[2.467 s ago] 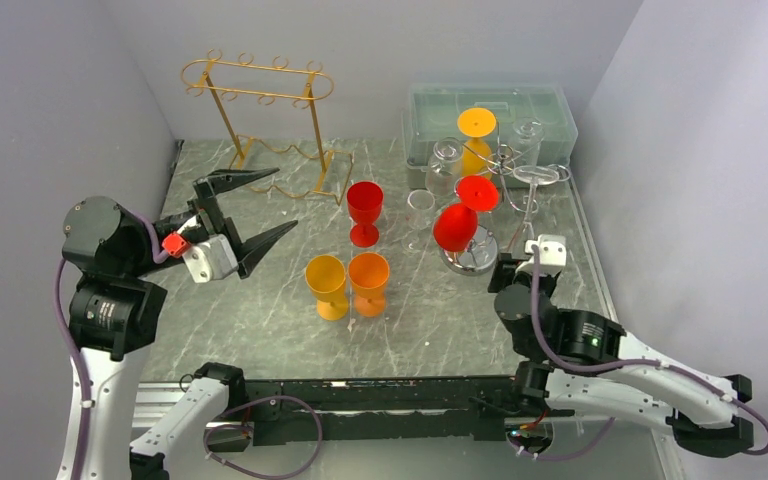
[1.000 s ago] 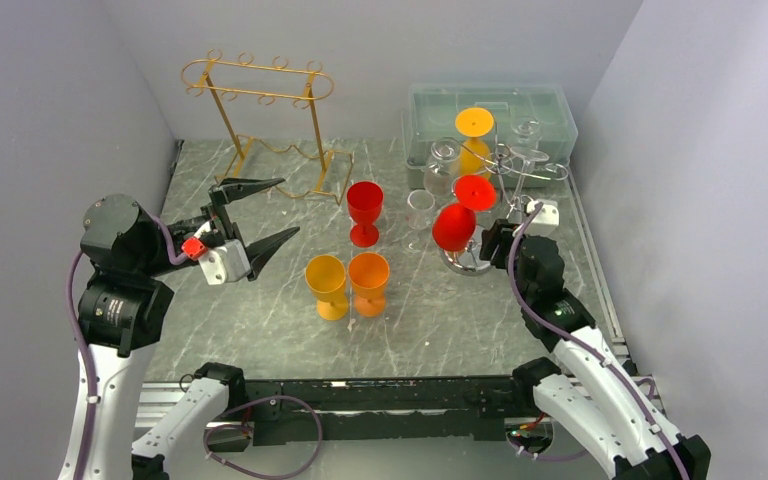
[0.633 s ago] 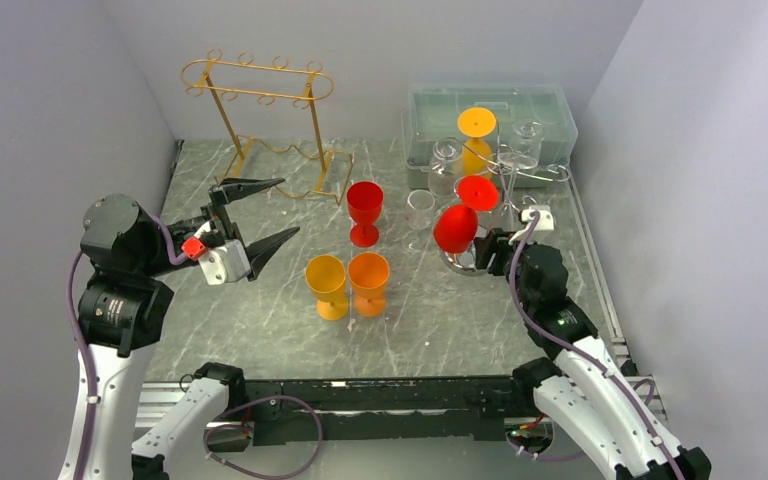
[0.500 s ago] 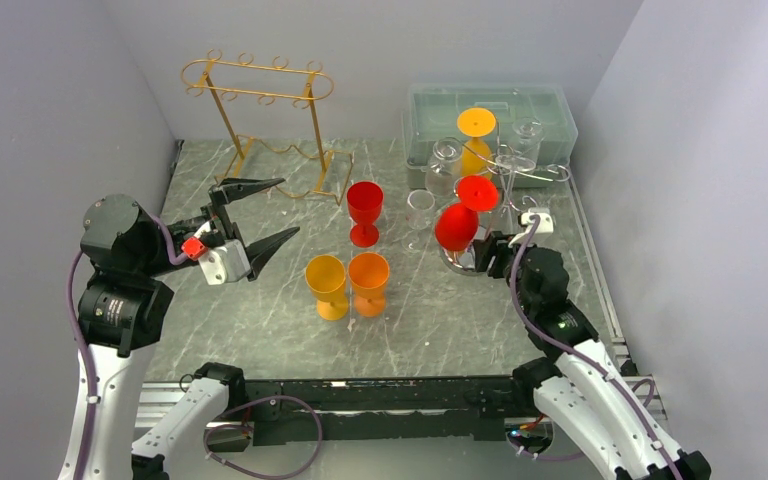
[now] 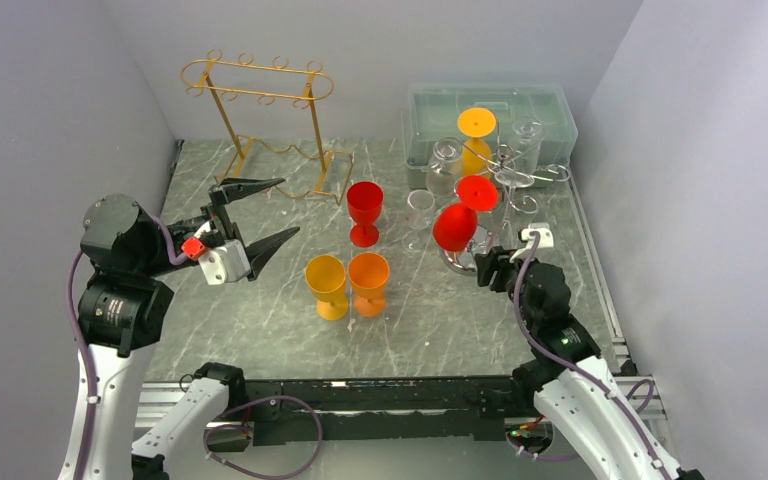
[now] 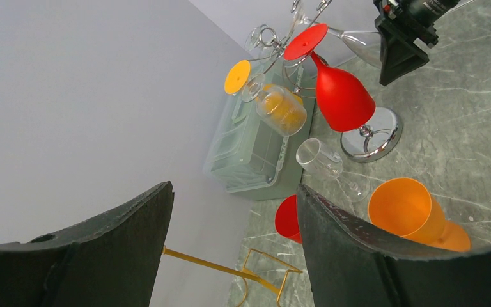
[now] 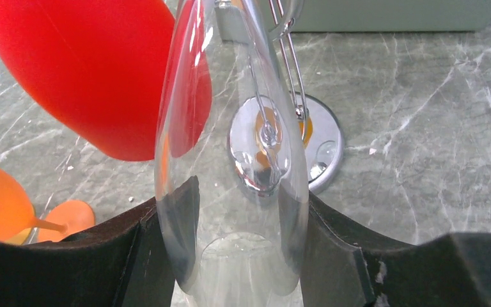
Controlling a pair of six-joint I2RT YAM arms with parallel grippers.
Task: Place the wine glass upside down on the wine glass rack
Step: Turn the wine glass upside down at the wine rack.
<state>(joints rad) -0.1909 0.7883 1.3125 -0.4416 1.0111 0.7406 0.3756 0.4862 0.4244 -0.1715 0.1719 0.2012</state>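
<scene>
Clear stemmed wine glass [image 7: 230, 128] is pinched by its bowl in the right gripper [image 7: 246, 201], just before the chrome wire rack [image 7: 325, 150]; left gripper [image 5: 288, 207] hangs spread, empty. Swinging it could bump the hanging red goblet [image 7: 89, 77] loose, or the slick bowl may slip.

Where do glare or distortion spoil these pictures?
Right wrist view: the clear wine glass bends the chrome rack base and the red glass behind it. Top external view: even light, soft shadows. Left wrist view: the left tool looms dark and near.
</scene>
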